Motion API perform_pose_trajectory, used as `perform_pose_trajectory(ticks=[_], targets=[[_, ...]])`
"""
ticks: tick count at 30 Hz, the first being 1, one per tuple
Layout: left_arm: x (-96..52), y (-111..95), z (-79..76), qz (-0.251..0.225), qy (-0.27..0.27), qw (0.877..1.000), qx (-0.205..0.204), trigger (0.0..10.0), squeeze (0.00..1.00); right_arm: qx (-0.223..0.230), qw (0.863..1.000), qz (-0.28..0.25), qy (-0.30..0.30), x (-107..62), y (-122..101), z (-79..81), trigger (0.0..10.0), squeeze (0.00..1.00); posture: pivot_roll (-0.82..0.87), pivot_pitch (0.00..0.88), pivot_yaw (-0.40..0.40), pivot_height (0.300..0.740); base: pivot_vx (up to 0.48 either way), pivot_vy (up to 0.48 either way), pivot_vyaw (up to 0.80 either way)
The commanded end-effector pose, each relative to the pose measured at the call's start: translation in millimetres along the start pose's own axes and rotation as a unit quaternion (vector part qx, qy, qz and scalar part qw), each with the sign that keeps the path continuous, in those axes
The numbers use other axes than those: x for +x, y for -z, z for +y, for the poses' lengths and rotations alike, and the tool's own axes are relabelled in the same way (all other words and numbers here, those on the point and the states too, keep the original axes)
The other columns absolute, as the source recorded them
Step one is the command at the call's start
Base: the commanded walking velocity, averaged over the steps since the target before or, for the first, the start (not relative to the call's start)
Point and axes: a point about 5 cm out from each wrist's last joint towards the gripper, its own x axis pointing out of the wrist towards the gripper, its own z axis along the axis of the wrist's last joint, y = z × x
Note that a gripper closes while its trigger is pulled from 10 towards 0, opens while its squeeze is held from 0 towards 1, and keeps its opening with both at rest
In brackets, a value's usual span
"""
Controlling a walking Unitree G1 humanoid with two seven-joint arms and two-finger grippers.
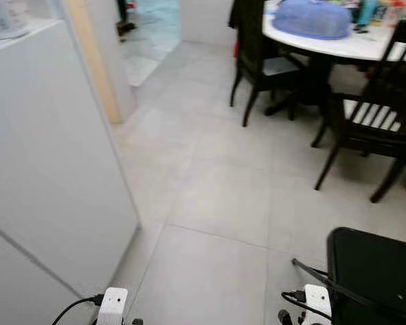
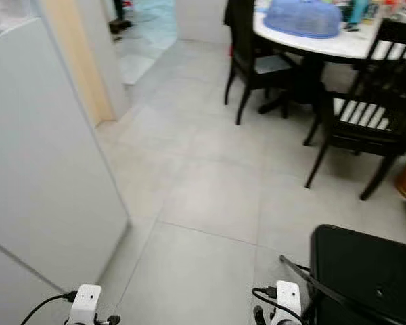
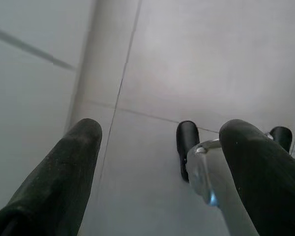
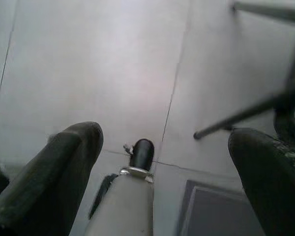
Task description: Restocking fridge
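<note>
A tall white fridge [image 1: 54,169] stands shut at my left, with a thin seam running across its lower front. Both arms hang low at my sides, their white wrists [image 1: 112,305] [image 1: 317,301] just at the bottom of the eye views. The left gripper [image 3: 162,132] is open above the grey floor tiles, with nothing between its fingers [image 3: 64,167]. The right gripper [image 4: 167,137] is open as well and holds nothing. Below each one I see a silver leg and black foot [image 4: 141,153] of my own body.
A round white table [image 1: 345,46] with a blue dome cover [image 1: 311,19] stands far right, dark chairs [image 1: 264,61] [image 1: 375,122] around it. A black seat [image 1: 375,271] is close at my right. Open tiled floor [image 1: 216,196] leads to a doorway [image 1: 149,34].
</note>
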Motion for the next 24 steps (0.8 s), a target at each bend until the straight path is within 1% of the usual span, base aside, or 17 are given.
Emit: perform_pose_trajectory(ticks=[1, 4, 5, 7, 11, 13, 19, 20, 21, 24], targets=[[-0.7, 4.5, 2.3, 0.011, -0.005, 1.0, -0.009, 10.0, 0.0, -0.018, 1.0, -0.007, -0.007, -0.6, -2.0, -2.6, 10.0, 0.0, 0.02, 0.0, -0.024, 0.74, 0.0, 0.0, 0.8], [-0.7, 4.2, 2.8, 0.012, -0.005, 1.0, -0.006, 10.0, 0.0, 0.016, 1.0, -0.018, 0.003, -0.5, -2.1, -2.5, 10.0, 0.0, 0.01, 0.0, -0.022, 0.74, 0.0, 0.0, 0.8], [-0.7, 4.2, 2.8, 0.012, -0.005, 1.0, -0.006, 10.0, 0.0, 0.016, 1.0, -0.018, 0.003, -0.5, -2.1, -2.5, 10.0, 0.0, 0.01, 0.0, -0.022, 0.74, 0.0, 0.0, 0.8], [-0.7, 4.6, 3.0, 0.014, -0.005, 1.0, -0.006, 10.0, 0.0, -0.007, 1.0, -0.021, -0.002, -0.6, -3.8, -2.4, 10.0, 0.0, 0.01, 0.0, -0.019, 0.74, 0.0, 0.0, 0.8], [-0.7, 4.3, 3.9, 0.014, -0.006, 1.0, -0.007, 10.0, 0.0, 0.008, 1.0, -0.025, -0.012, -0.5, -3.5, -0.3, 10.0, 0.0, 0.01, 0.0, -0.016, 0.74, 0.0, 0.0, 0.8], [-0.7, 4.3, 4.0, 0.015, -0.006, 1.0, -0.008, 10.0, 0.0, -0.006, 1.0, -0.021, -0.019, -0.4, -3.8, 0.3, 10.0, 0.0, 0.01, 0.0, -0.015, 0.74, 0.0, 0.0, 0.8], [-0.7, 3.8, 5.5, 0.014, -0.012, 1.0, -0.008, 10.0, 0.0, -0.074, 0.997, -0.017, -0.034, -0.5, -6.7, 1.1, 10.0, 0.0, 0.0, 0.0, -0.015, 0.74, 0.0, 0.0, 0.8], [-0.7, 3.8, 5.5, 0.014, -0.012, 1.0, -0.008, 10.0, 0.0, -0.074, 0.997, -0.017, -0.034, -0.5, -6.7, 1.1, 10.0, 0.0, 0.0, 0.0, -0.015, 0.74, 0.0, 0.0, 0.8], [-0.8, 4.3, 5.1, 0.015, -0.011, 1.0, -0.005, 10.0, 0.0, -0.094, 0.995, -0.015, -0.039, -0.6, -7.4, 1.2, 10.0, 0.0, 0.01, 0.0, -0.022, 0.74, 0.0, 0.0, 0.8], [-0.8, 4.4, 5.3, 0.016, -0.01, 1.0, -0.005, 10.0, 0.0, -0.104, 0.993, -0.015, -0.048, -0.7, -7.9, 2.3, 10.0, 0.0, 0.01, 0.0, -0.024, 0.74, 0.0, 0.0, 0.8]])
